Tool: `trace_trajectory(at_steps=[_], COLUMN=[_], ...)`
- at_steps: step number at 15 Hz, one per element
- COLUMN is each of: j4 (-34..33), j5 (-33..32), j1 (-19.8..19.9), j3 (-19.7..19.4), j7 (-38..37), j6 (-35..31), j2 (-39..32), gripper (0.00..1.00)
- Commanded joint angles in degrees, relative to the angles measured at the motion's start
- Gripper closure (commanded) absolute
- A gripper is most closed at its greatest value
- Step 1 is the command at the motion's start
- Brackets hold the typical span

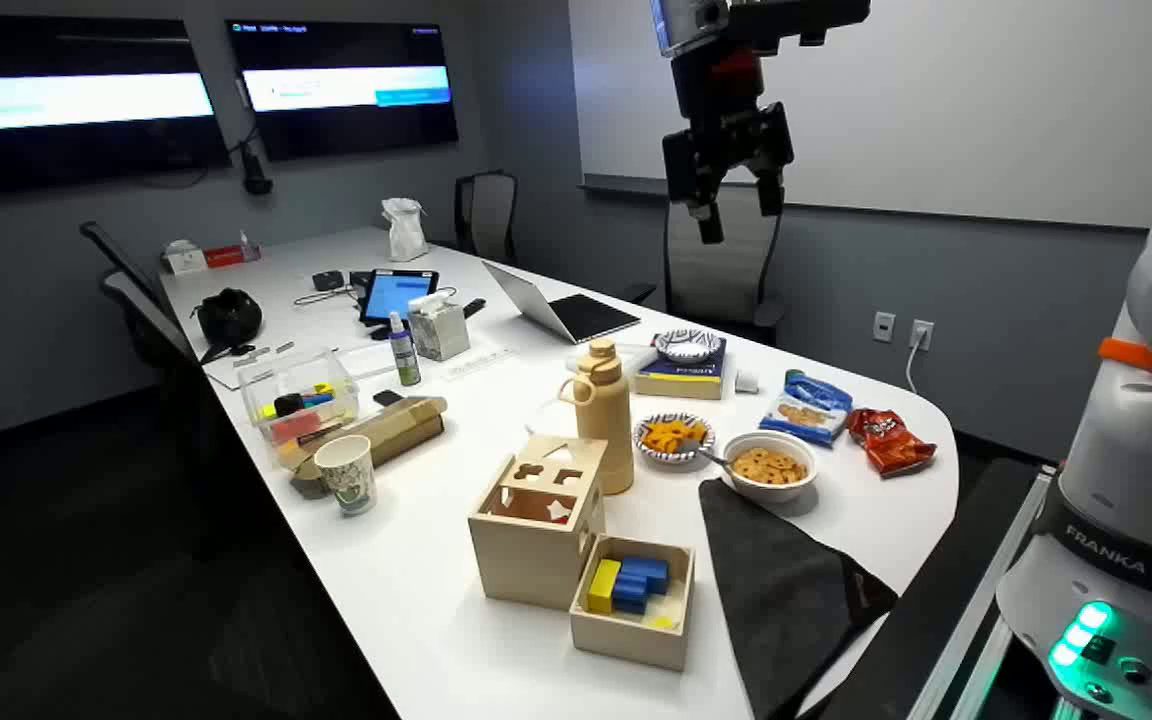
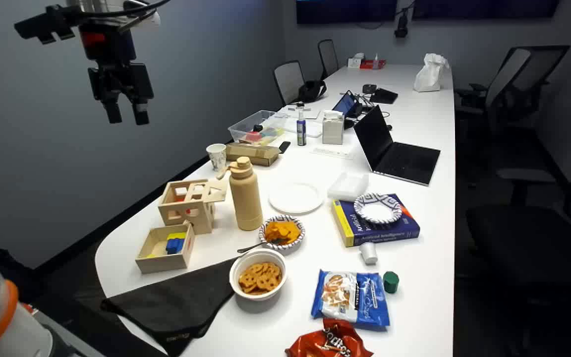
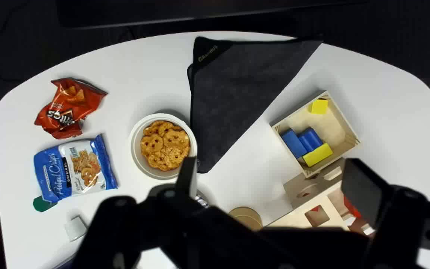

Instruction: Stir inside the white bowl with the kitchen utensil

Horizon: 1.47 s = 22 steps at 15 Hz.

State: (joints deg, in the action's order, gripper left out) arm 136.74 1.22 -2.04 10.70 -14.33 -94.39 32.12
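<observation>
While the hand (image 2: 127, 116) hangs high at the far left in an exterior view, its fingers (image 2: 112, 111) spread well apart, a wooden tray (image 2: 162, 263) of blue and yellow blocks (image 2: 174, 245) stands on the white counter (image 2: 422, 292), then a black cloth (image 2: 176, 297), a wooden shape-sorter box (image 2: 184, 209) and a tan bottle (image 2: 246, 201). Next, beside the cloth's edge, sits the white bowl (image 2: 260, 297), holding pretzel crisps (image 2: 260, 276). A spoon (image 2: 253, 246) lies with its head among orange chips (image 2: 281, 230) in a patterned bowl (image 2: 301, 230) just behind, its handle ending near the white bowl's rim. Farther right come a red Doritos bag (image 2: 330, 343), a blue Pretzel Crisps bag (image 2: 347, 299), an Artificial Intelligence textbook (image 2: 390, 231) and a laptop (image 2: 411, 159).
</observation>
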Motion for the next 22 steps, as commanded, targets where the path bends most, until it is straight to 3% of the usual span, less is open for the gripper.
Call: trace_trajectory(at_steps=[1, 6, 11, 15, 22], j4=[-0.1, -3.1, -5.7, -9.1, -17.0], j5=[-0.3, -4.5, -8.6, -11.0, -11.0], j1=[-0.7, 2.3, 3.7, 2.8, -1.4], j3=[-0.6, -0.9, -3.6, -6.0, -9.8], j7=[-0.3, -3.3, -2.5, -3.5, -10.8], j6=[0.1, -3.5, -14.8, -19.7, -20.1], j2=[-0.1, -10.0, -25.8, -39.2, -57.1], gripper=[0.0, 0.0, 0.0, 0.0, 0.0])
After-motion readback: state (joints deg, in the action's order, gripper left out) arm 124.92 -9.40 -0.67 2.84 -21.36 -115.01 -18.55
